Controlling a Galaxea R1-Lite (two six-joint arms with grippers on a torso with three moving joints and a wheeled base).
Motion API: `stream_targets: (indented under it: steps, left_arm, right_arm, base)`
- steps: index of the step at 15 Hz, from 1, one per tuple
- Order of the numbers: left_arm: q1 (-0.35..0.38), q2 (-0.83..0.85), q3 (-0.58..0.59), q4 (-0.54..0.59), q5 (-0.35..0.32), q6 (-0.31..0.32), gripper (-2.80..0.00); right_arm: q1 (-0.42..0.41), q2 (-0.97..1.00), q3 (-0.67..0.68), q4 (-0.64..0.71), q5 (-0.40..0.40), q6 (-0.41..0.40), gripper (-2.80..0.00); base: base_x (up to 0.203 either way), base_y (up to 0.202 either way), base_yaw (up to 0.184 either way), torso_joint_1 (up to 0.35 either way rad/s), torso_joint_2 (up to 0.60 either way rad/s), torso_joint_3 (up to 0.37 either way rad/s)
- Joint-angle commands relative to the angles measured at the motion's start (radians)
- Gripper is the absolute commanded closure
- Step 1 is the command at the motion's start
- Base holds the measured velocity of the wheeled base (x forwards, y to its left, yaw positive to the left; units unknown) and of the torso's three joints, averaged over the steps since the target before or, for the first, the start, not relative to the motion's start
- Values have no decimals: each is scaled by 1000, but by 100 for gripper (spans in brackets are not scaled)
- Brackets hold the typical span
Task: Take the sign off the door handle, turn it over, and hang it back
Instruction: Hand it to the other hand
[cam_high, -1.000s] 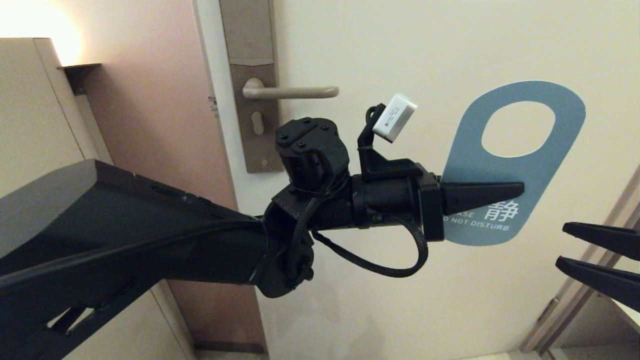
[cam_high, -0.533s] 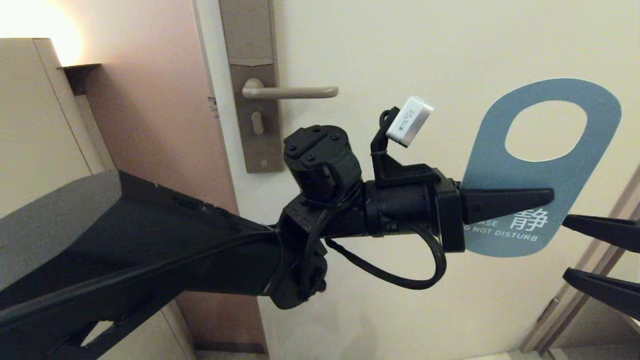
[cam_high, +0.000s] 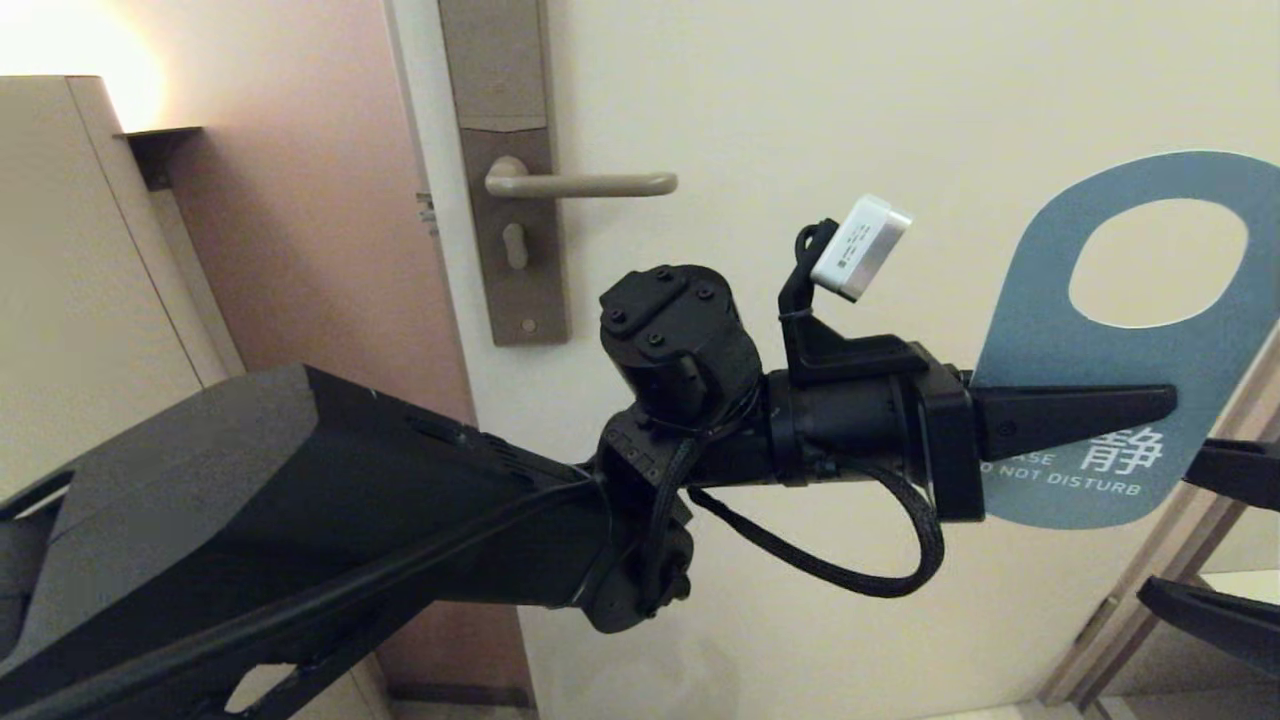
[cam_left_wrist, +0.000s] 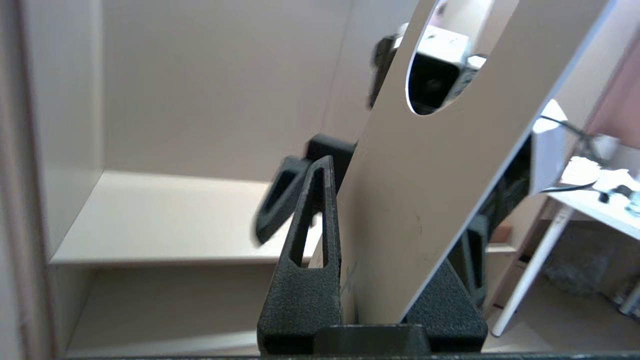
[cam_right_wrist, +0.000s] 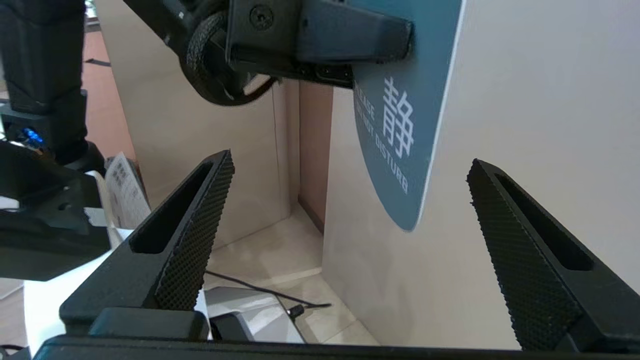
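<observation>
Sign (cam_high: 1040, 330) moved right; wrist shows white.

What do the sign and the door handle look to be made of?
The sign: thin, stiff card or plastic sheet, matte blue face with white print; it stays flat in the left claw. The door handle: probably metal, satin beige-bronze finish, with a soft sheen along the bar.
</observation>
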Motion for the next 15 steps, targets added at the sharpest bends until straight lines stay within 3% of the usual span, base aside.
stream_targets:
  steps: [1, 9, 15]
  left_arm:
    - [-6, 18, 2, -44, -3, -21, 0]
    - [-45, 38, -6, -68, 7, -37, 0]
    - [-54, 59, -23, -98, 70, -36, 0]
  right_arm:
    - [5, -19, 1, -1, 5, -1, -280]
    - [54, -59, 10, 0, 3, -1, -280]
    - [54, -91, 71, 1, 2, -3, -280]
  base:
    - [0, 0, 0, 0, 0, 0]
    - [0, 0, 0, 0, 0, 0]
    - [0, 0, 0, 0, 0, 0]
